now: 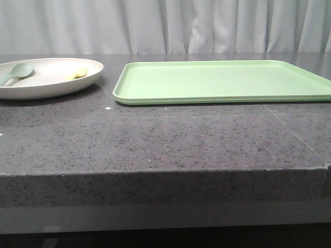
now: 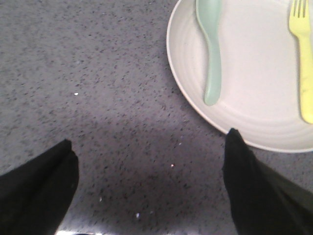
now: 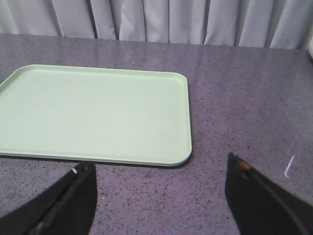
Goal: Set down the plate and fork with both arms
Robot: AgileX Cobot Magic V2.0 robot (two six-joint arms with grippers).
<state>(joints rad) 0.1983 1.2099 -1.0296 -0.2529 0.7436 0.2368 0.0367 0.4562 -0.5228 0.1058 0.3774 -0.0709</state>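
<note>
Left gripper (image 2: pixel 146 191) is hovering wide open and empty; plate (image 2: pixel 254 78) is lying at its one o'clock, nearer than to the right arm.

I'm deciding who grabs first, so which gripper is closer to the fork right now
Left. The left gripper hangs open over bare table beside the plate that holds the fork. The right gripper is open by the green tray's near corner, with no fork in its view.
</note>
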